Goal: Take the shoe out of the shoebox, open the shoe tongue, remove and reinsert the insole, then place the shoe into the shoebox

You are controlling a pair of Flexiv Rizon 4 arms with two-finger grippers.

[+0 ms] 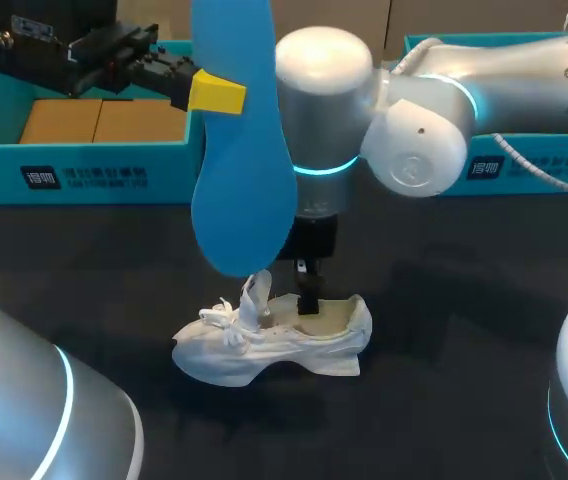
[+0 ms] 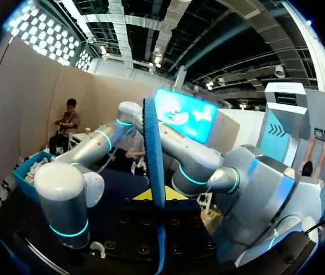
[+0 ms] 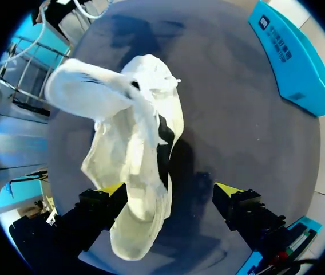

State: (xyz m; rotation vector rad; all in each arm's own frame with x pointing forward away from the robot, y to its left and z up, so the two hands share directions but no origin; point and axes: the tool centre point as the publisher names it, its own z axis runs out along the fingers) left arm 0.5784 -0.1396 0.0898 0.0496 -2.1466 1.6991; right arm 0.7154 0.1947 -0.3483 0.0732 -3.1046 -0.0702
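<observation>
A blue insole [image 1: 244, 150] hangs upright above the table, and my left gripper [image 1: 226, 92] is shut on its upper part. In the left wrist view the insole [image 2: 154, 154] stands edge-on between the fingers of the left gripper [image 2: 157, 197]. Below it, a white shoe [image 1: 274, 340] lies on the black table [image 1: 464, 380], tongue pulled up. My right gripper [image 1: 309, 295] reaches straight down at the shoe's heel opening. In the right wrist view the right gripper [image 3: 171, 192] is open, with the shoe [image 3: 139, 137] heel near one finger and not clamped.
A teal shoebox [image 1: 84, 170] with a brown cardboard insert stands at the back left. A second teal box [image 1: 524, 165] stands at the back right, behind my right arm. Bare black tabletop surrounds the shoe.
</observation>
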